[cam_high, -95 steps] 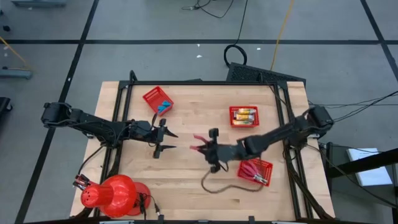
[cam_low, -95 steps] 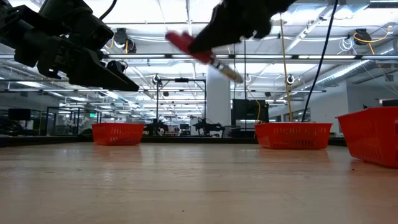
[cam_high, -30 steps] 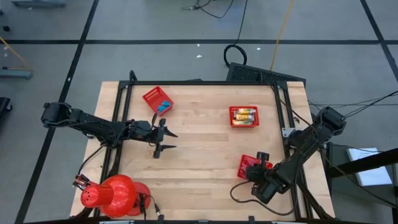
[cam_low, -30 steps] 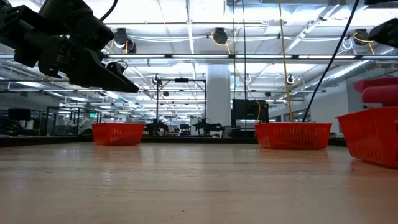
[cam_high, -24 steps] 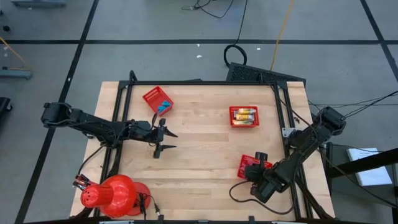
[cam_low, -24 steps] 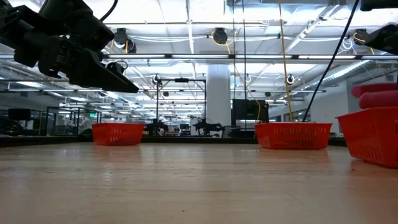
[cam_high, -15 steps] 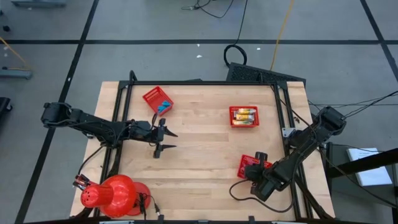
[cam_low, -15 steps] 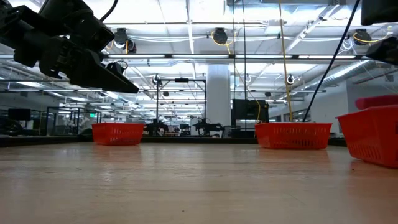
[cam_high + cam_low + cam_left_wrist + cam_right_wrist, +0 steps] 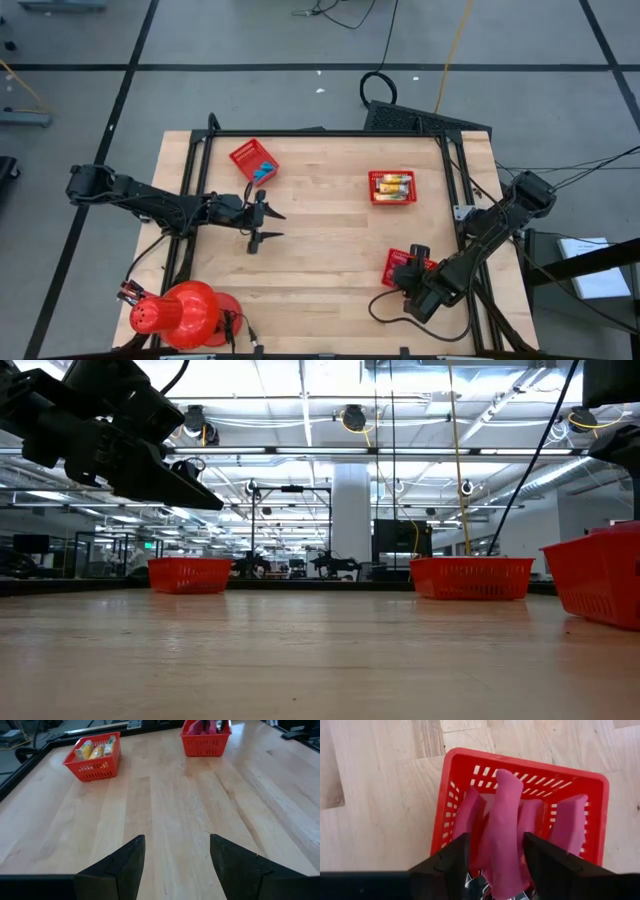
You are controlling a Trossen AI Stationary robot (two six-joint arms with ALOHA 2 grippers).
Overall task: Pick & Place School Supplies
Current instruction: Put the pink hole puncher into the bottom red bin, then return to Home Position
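The right gripper (image 9: 492,857) is blocking the metal ends of the red-handled tools (image 9: 502,827), so its grip's anyone's guess.

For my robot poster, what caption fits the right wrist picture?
Right gripper releasing a red-handled tool into the red basket.

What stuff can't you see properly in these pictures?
- High view: the red-handled tools in the near right basket are mostly hidden under the right gripper.
- Right wrist view: the tools' metal ends are cut off between the fingers.
- Low view: what lies inside the three baskets is hidden by their walls.
- High view: the blue items in the far left basket are too small to identify.
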